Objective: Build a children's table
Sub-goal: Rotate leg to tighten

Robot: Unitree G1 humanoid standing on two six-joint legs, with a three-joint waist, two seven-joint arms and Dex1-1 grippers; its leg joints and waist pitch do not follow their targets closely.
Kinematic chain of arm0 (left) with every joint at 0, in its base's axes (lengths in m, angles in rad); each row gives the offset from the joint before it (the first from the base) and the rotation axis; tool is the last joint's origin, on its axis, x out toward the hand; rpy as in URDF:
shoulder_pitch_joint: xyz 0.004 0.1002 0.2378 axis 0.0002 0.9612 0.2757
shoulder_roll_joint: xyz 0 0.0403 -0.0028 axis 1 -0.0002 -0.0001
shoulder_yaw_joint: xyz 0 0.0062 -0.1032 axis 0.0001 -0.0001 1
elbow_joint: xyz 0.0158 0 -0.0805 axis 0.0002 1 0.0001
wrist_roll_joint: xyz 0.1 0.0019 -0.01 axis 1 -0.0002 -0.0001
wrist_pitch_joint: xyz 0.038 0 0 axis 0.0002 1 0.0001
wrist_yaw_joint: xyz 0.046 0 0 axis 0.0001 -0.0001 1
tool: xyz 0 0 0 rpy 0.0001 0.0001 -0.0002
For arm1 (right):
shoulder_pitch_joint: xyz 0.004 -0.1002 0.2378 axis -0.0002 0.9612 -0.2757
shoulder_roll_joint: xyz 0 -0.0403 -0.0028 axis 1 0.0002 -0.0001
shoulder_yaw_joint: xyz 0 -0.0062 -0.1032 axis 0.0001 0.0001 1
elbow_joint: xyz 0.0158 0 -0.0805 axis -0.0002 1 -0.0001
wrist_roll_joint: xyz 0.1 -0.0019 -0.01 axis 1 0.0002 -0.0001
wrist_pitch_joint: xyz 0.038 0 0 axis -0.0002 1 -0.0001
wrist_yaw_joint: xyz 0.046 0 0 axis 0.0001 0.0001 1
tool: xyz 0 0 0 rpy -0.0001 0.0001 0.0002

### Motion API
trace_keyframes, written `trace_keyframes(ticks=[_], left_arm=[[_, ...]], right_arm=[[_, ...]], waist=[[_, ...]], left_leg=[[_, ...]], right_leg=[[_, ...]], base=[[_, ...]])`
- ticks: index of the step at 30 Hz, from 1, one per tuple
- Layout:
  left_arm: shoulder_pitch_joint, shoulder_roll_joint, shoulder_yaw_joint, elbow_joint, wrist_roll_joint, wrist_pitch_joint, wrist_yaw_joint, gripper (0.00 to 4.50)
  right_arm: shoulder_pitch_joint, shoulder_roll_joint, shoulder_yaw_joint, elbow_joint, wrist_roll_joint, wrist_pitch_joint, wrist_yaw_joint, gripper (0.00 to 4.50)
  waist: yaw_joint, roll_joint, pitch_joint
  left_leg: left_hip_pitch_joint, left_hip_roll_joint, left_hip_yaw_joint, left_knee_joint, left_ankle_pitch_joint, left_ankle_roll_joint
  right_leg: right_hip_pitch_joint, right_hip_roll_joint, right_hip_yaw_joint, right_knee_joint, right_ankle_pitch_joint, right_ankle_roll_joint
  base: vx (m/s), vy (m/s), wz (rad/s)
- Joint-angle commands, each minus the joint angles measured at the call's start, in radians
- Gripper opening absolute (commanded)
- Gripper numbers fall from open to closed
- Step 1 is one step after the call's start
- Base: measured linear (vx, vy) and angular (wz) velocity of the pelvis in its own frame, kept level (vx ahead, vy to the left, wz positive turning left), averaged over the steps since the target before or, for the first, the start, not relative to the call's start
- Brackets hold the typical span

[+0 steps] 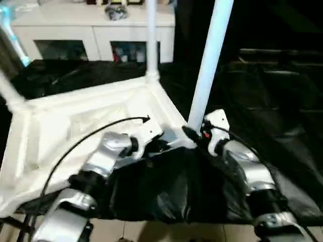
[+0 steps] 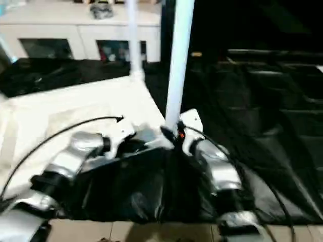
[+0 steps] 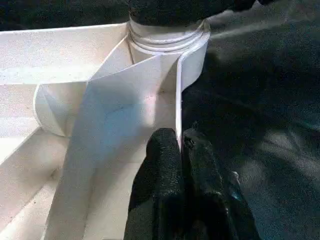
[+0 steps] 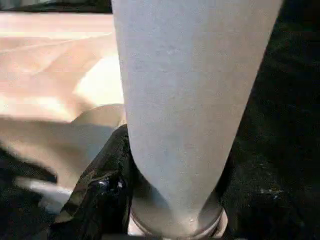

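Note:
The children's table lies upside down: its white tabletop [image 1: 75, 121] shows its ribbed underside, on a black cover. A white leg [image 1: 151, 35] stands in the far corner socket, and another leg [image 1: 9, 91] rises at the far left corner. At the near right corner a third leg [image 1: 209, 55] stands upright. My right gripper [image 1: 194, 133] is shut on its base, with a black finger [image 4: 102, 187] on one side of the tube [image 4: 185, 100]. Just left of that corner, my left gripper [image 1: 161, 143] is shut on the tabletop's thin rim [image 3: 178, 95], below the round socket [image 3: 167, 40].
A white cabinet [image 1: 91, 25] with glass doors stands behind the tabletop. Black sheeting [image 1: 166, 191] covers the surface under my forearms and hangs over its near edge. Black sheeting [image 1: 272, 65] fills the right side. Light floor [image 1: 166, 232] shows below the near edge.

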Motion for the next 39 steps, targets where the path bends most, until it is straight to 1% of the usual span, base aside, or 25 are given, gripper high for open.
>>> trace_keyframes(ticks=[1, 2, 3, 4, 5, 6, 7, 8, 9, 10, 11, 13, 15, 16, 17, 19, 21, 22, 24, 25, 27, 28, 32, 35, 39], left_arm=[[-0.063, -0.087, -0.022, -0.012, -0.009, -0.002, 0.074, 0.00], [-0.068, -0.099, -0.028, -0.010, -0.005, -0.003, 0.083, 0.00], [-0.069, -0.111, -0.034, -0.013, 0.006, -0.003, 0.093, 0.00], [-0.069, -0.111, -0.034, -0.013, 0.006, -0.003, 0.093, 0.00], [-0.067, -0.109, -0.036, -0.018, 0.007, -0.004, 0.085, 0.00], [-0.067, -0.109, -0.036, -0.018, 0.007, -0.004, 0.085, 0.00], [-0.059, -0.094, -0.039, -0.029, 0.004, -0.017, 0.060, 0.00], [-0.055, -0.086, -0.041, -0.035, 0.002, -0.026, 0.046, 0.00], [-0.041, -0.058, -0.045, -0.050, -0.002, -0.046, 0.008, 0.00], [-0.040, -0.056, -0.045, -0.051, -0.003, -0.047, 0.005, 0.00], [-0.040, -0.056, -0.045, -0.051, -0.003, -0.047, 0.005, 0.00], [-0.023, -0.022, -0.049, -0.071, -0.012, -0.060, -0.049, 0.00], [-0.010, 0.012, -0.051, -0.083, -0.019, -0.071, -0.099, 0.00], [-0.002, 0.043, -0.052, -0.090, -0.023, -0.085, -0.137, 0.00], [-0.002, 0.044, -0.051, -0.090, -0.024, -0.085, -0.139, 0.00], [0.005, 0.075, -0.046, -0.098, -0.036, -0.093, -0.184, 0.00], [0.009, 0.103, -0.040, -0.106, -0.052, -0.103, -0.232, 0.00], [0.010, 0.117, -0.038, -0.108, -0.058, -0.111, -0.257, 0.00], [0.011, 0.123, -0.037, -0.110, -0.061, -0.113, -0.268, 0.00], [0.011, 0.126, -0.037, -0.111, -0.063, -0.114, -0.274, 0.00], [0.012, 0.159, -0.032, -0.119, -0.077, -0.119, -0.321, 0.00], [0.014, 0.179, -0.032, -0.124, -0.086, -0.120, -0.347, 0.00], [0.022, 0.220, -0.034, -0.144, -0.097, -0.122, -0.395, 0.00], [0.028, 0.232, -0.029, -0.161, -0.099, -0.112, -0.414, 0.00], [0.033, 0.246, -0.029, -0.174, -0.109, -0.104, -0.426, 0.00]], right_arm=[[0.001, 0.100, 0.081, 0.066, 0.014, 0.052, -0.005, 1.97], [-0.014, 0.116, 0.077, 0.078, 0.016, 0.042, -0.022, 1.97], [-0.027, 0.138, 0.062, 0.085, 0.019, 0.029, -0.033, 1.97], [-0.027, 0.138, 0.062, 0.085, 0.019, 0.029, -0.033, 2.32], [-0.027, 0.140, 0.049, 0.078, 0.037, 0.034, -0.016, 2.32], [-0.027, 0.140, 0.049, 0.078, 0.037, 0.034, -0.016, 2.32], [-0.020, 0.132, 0.038, 0.062, 0.058, 0.041, 0.020, 2.55], [-0.015, 0.124, 0.037, 0.054, 0.065, 0.043, 0.039, 2.72], [0.003, 0.088, 0.057, 0.026, 0.063, 0.043, 0.101, 2.74], [0.004, 0.086, 0.059, 0.024, 0.063, 0.043, 0.105, 2.74], [0.004, 0.086, 0.059, 0.024, 0.063, 0.043, 0.105, 2.81], [0.019, 0.041, 0.082, 0.007, 0.044, 0.032, 0.154, 3.12], [0.026, -0.003, 0.098, 0.001, 0.034, 0.017, 0.210, 3.12], [0.030, -0.042, 0.112, -0.004, 0.033, 0.006, 0.273, 3.12], [0.030, -0.044, 0.112, -0.005, 0.034, 0.006, 0.277, 3.12], [0.033, -0.086, 0.128, -0.014, 0.037, 0.004, 0.360, 3.12], [0.036, -0.129, 0.151, -0.032, 0.039, 0.000, 0.454, 3.12], [0.039, -0.151, 0.164, -0.045, 0.041, -0.003, 0.503, 3.12], [0.040, -0.161, 0.170, -0.052, 0.043, -0.003, 0.525, 3.12], [0.041, -0.166, 0.172, -0.056, 0.044, -0.003, 0.535, 3.12], [0.038, -0.211, 0.194, -0.082, 0.059, -0.003, 0.630, 3.12], [0.032, -0.231, 0.203, -0.091, 0.068, 0.000, 0.682, 3.12], [0.013, -0.266, 0.229, -0.101, 0.079, 0.009, 0.783, 2.99], [0.007, -0.277, 0.242, -0.103, 0.074, 0.010, 0.826, 2.99], [0.001, -0.279, 0.247, -0.098, 0.083, 0.008, 0.838, 2.65]], waist=[[-0.022, 0.012, -0.034], [-0.027, 0.015, -0.033], [-0.031, 0.025, -0.030], [-0.028, 0.026, -0.034], [-0.027, 0.017, -0.031], [-0.026, 0.012, -0.030], [-0.033, 0.006, -0.027], [-0.033, 0.006, -0.027], [-0.033, 0.017, -0.023], [-0.034, 0.018, -0.024], [-0.031, 0.019, -0.029], [-0.027, 0.010, -0.033], [-0.023, 0.008, -0.033], [-0.021, 0.009, -0.039], [-0.018, 0.010, -0.043], [-0.007, 0.008, -0.054], [-0.001, 0.003, -0.053], [0.008, -0.004, -0.051], [0.021, -0.009, -0.056], [0.027, -0.006, -0.058], [0.041, -0.014, -0.067], [0.051, -0.010, -0.069], [0.059, -0.012, -0.072], [0.065, -0.013, -0.061], [0.066, -0.007, -0.050]], left_leg=[[0.056, 0.021, -0.032, -0.075, -0.707, -0.037], [0.053, 0.024, -0.034, -0.080, -0.722, -0.032], [0.041, 0.039, -0.046, -0.106, -0.782, -0.038], [0.028, 0.047, -0.048, -0.120, -0.800, -0.046], [0.034, 0.042, -0.043, -0.118, -0.803, -0.047], [0.058, 0.023, -0.033, -0.091, -0.778, -0.045], [0.064, 0.011, -0.031, -0.070, -0.727, -0.026], [0.064, 0.011, -0.031, -0.070, -0.727, -0.026], [0.052, 0.016, -0.036, -0.078, -0.715, -0.015], [0.046, 0.022, -0.040, -0.086, -0.732, -0.015], [0.031, 0.032, -0.047, -0.098, -0.744, -0.028], [0.036, 0.023, -0.041, -0.088, -0.695, -0.030], [0.025, 0.021, -0.039, -0.084, -0.635, -0.014], [0.014, 0.025, -0.039, -0.087, -0.606, -0.006], [0.011, 0.028, -0.038, -0.088, -0.583, -0.005], [0.001, 0.031, -0.022, -0.086, -0.463, 0.016], [0.003, 0.029, -0.013, -0.081, -0.434, 0.032], [0.008, 0.028, -0.004, -0.075, -0.430, 0.045], [0.009, 0.033, 0.004, -0.071, -0.374, 0.052], [0.011, 0.034, 0.006, -0.069, -0.352, 0.055], [-0.002, 0.036, 0.010, -0.063, -0.236, 0.080], [-0.003, 0.036, 0.012, -0.056, -0.199, 0.097], [-0.007, 0.035, 0.015, -0.046, -0.141, 0.128], [-0.008, 0.037, 0.018, -0.049, -0.166, 0.123], [-0.002, 0.041, 0.017, -0.058, -0.234, 0.074]], right_leg=[[-0.002, -0.031, -0.027, -0.124, -0.667, -0.060], [0.009, -0.032, -0.035, -0.125, -0.641, -0.057], [0.031, -0.028, -0.038, -0.100, -0.555, -0.068], [0.046, -0.035, -0.022, -0.075, -0.480, -0.089], [0.033, -0.036, -0.019, -0.085, -0.493, -0.096], [0.005, -0.048, -0.019, -0.111, -0.594, -0.095], [-0.001, -0.054, -0.039, -0.139, -0.687, -0.065], [-0.001, -0.054, -0.039, -0.139, -0.687, -0.065], [0.019, -0.050, -0.061, -0.142, -0.694, -0.029], [0.030, -0.051, -0.063, -0.135, -0.672, -0.025], [0.041, -0.059, -0.046, -0.111, -0.620, -0.040], [0.023, -0.068, -0.032, -0.117, -0.634, -0.066], [0.025, -0.073, -0.025, -0.114, -0.637, -0.079], [0.034, -0.073, -0.017, -0.104, -0.595, -0.092], [0.035, -0.073, -0.012, -0.099, -0.557, -0.106], [0.033, -0.064, 0.006, -0.073, -0.349, -0.192], [0.028, -0.061, 0.010, -0.069, -0.323, -0.216], [0.024, -0.058, 0.015, -0.067, -0.365, -0.222], [0.022, -0.059, 0.026, -0.061, -0.352, -0.224], [0.022, -0.058, 0.027, -0.057, -0.330, -0.231], [0.036, -0.053, 0.026, -0.034, -0.198, -0.254], [0.033, -0.051, 0.027, -0.022, -0.135, -0.273], [0.034, -0.049, 0.025, -0.005, -0.034, -0.307], [0.029, -0.049, 0.025, -0.012, -0.094, -0.297], [0.023, -0.048, 0.027, -0.023, -0.201, -0.264]], base=[[-0.053, 0.025, -0.02], [0.000, 0.000, 0.00], [0.000, 0.000, 0.00], [0.000, 0.000, 0.00], [0.000, 0.000, 0.00], [0.000, 0.000, 0.00], [0.000, 0.000, 0.00], [0.000, 0.000, 0.00], [0.000, 0.000, 0.00], [0.000, 0.000, 0.00], [0.000, 0.000, 0.00], [0.000, 0.000, 0.00], [0.000, 0.000, 0.00], [0.000, 0.000, 0.00], [0.000, 0.000, 0.00], [0.000, 0.000, 0.00], [0.000, 0.000, 0.00], [0.000, 0.000, 0.00], [0.051, -0.030, 0.09], [0.054, -0.028, 0.09], [0.051, -0.019, 0.01], [0.000, 0.000, 0.00], [0.000, 0.000, 0.00], [0.000, 0.000, 0.00], [0.000, 0.000, 0.00]])
